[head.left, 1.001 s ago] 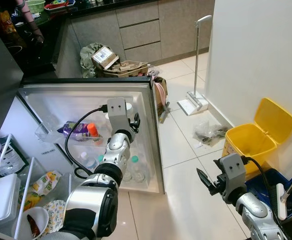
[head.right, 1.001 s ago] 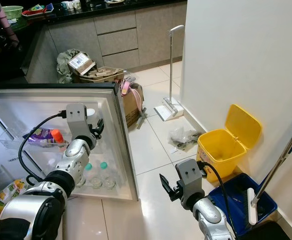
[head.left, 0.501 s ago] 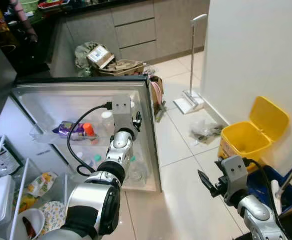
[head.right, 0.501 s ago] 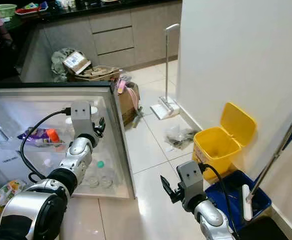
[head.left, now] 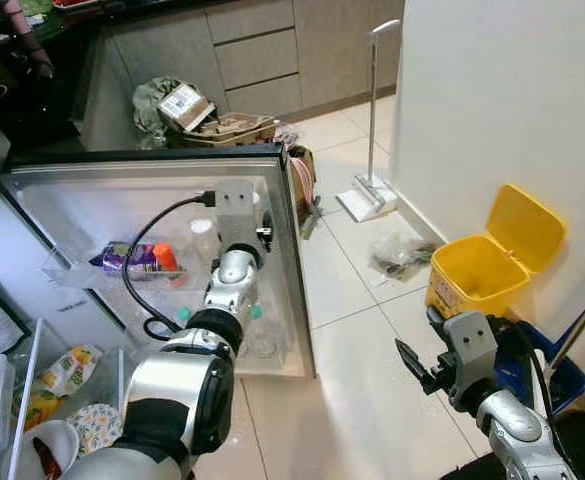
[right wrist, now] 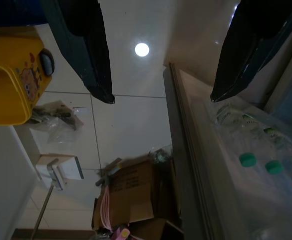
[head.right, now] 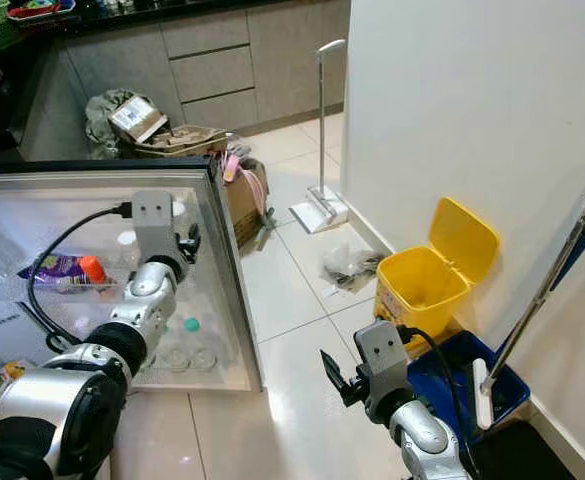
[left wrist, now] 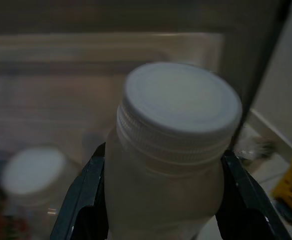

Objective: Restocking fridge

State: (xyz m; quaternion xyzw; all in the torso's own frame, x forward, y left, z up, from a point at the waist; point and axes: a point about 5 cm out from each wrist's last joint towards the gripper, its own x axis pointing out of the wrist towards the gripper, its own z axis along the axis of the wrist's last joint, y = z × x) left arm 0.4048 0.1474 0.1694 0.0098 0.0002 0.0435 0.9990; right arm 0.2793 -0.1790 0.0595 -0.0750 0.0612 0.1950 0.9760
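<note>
The fridge door (head.left: 287, 250) stands open with clear shelves. My left gripper (head.left: 256, 222) reaches into the upper door shelf and is shut on a pale bottle with a white screw cap (left wrist: 178, 115); its black fingers (left wrist: 83, 200) press both sides of the bottle's body. A second white-capped bottle (head.left: 202, 236) stands beside it. Further along that shelf lie a purple packet (head.left: 122, 258) and a red-capped bottle (head.left: 164, 260). Green-capped bottles (head.left: 255, 313) stand in the lower shelf. My right gripper (head.left: 413, 366) hangs low over the floor tiles, open and holding nothing.
A yellow pedal bin (head.left: 487, 265) with its lid up and a blue tub (head.right: 452, 375) stand by the white wall at right. A dustpan and broom (head.left: 367, 195), a plastic bag (head.left: 397, 255) and cardboard boxes (head.left: 207, 120) lie on the floor. Fridge drawers (head.left: 47, 375) are at lower left.
The whole picture has shifted, so the camera has moved. My left gripper stays shut on the white-capped bottle at the door shelf; the right gripper hangs as before.
</note>
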